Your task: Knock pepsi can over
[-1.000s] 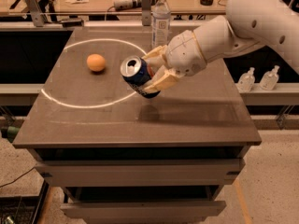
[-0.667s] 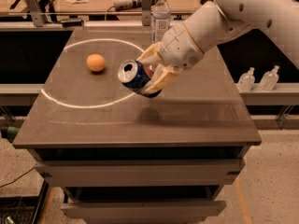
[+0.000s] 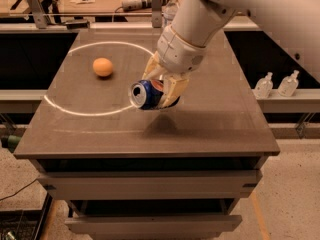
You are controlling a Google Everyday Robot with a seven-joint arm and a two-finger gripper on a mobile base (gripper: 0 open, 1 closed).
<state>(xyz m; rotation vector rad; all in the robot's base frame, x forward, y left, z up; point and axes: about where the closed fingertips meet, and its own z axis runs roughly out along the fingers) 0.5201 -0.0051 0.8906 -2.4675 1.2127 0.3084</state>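
The pepsi can (image 3: 145,95) is dark blue with a silver top. It is held on its side with the top facing left, above the middle of the brown table (image 3: 220,124). My gripper (image 3: 161,88) comes down from the upper right, and its tan fingers (image 3: 175,90) stand around the can's rear end. The can hangs clear above the table in my gripper; a shadow lies beneath it.
An orange ball (image 3: 103,67) sits on the table to the left, inside a white circle line (image 3: 75,110). A clear water bottle (image 3: 171,4) stands at the table's far edge, mostly behind my arm. Two small bottles (image 3: 277,84) stand on a shelf at the right.
The can has tipped further, and its top now faces left. My arm has swung over the table and the gripper stands more upright above the can.
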